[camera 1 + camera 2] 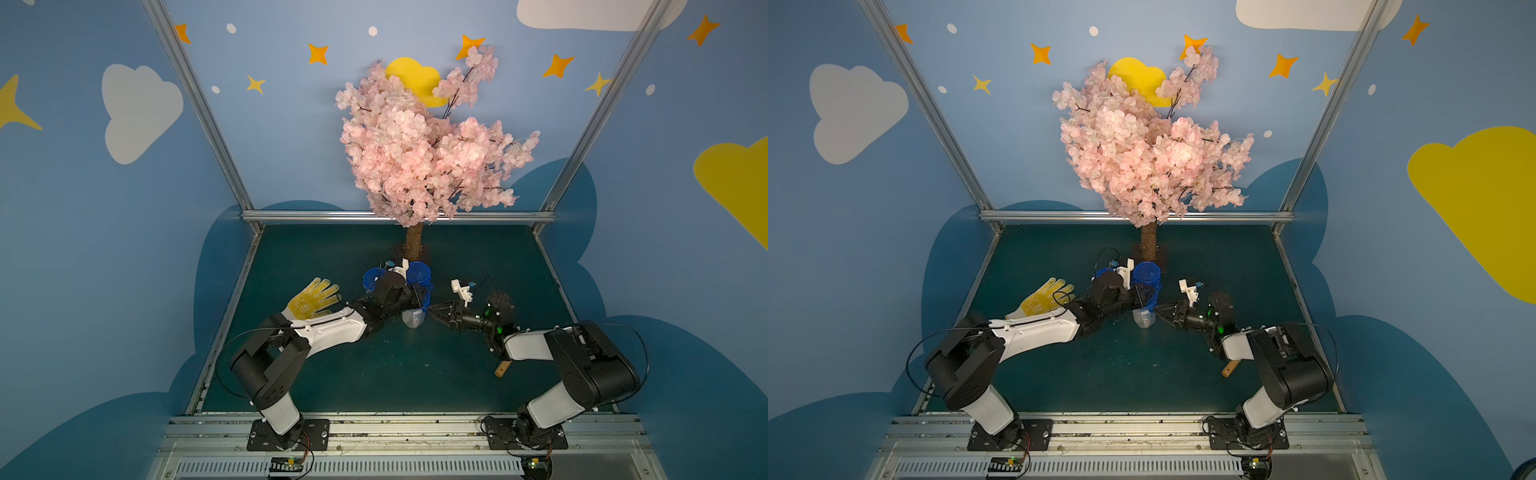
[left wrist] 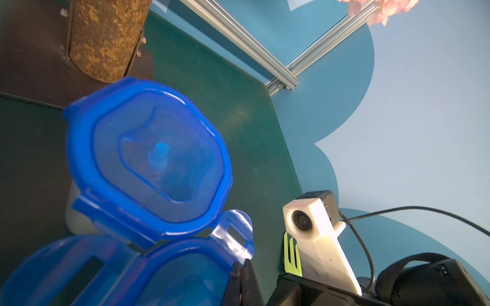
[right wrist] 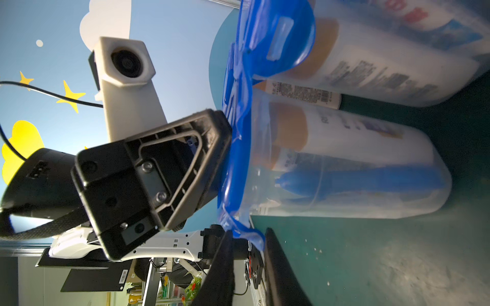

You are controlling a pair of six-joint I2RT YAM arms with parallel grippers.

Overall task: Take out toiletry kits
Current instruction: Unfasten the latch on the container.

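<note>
On the desk (image 1: 374, 374), the toiletry kits (image 3: 358, 137) stand upright, caps toward the lid (image 3: 233, 169), inside the lidded jar (image 1: 413, 320). The left hand (image 1: 413, 299), pressed together, bears on the lid. The right hand (image 3: 248, 238), narrowly spread, straddles its clip tab (image 3: 250, 230).

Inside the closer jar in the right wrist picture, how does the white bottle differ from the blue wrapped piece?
The bottle is white with an orange cap; the blue piece is blue all over. The bottle is thicker, the blue piece slimmer. Both sit side by side in the same clear jar.
</note>
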